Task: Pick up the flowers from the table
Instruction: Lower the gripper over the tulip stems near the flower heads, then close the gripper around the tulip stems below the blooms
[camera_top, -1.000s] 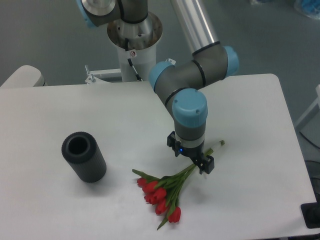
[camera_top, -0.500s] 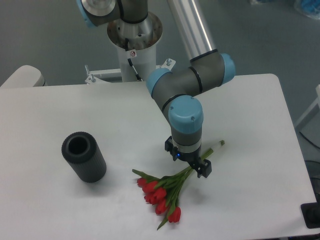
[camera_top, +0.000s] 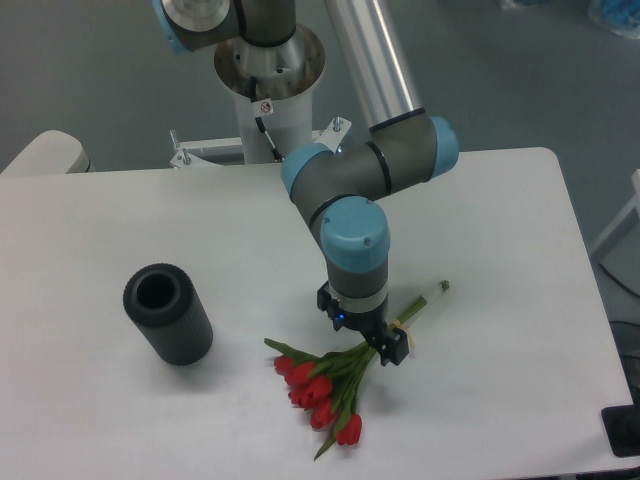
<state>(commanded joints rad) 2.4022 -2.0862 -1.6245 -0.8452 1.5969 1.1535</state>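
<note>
While the white desk (camera_top: 120, 220) carried everything in view, a black ribbed cylinder vase (camera_top: 167, 312) stood upright at the left, its open mouth turned up, well apart from the rest. Right of it, near the front edge, lay the flowers (camera_top: 322, 385): red tulip heads fanned toward the near left, green leaves around them, and long green stems running up and to the right to a pale tip on the desk. Directly over the stems, just past the leaves, stood the hand (camera_top: 378, 340), pointing down from the grey and blue wrist of the arm (camera_top: 360, 180). Its dark fingers (camera_top: 394, 346) sat close about the stems, but they had not closed on them. The bunch rested flat on the desk.
</note>
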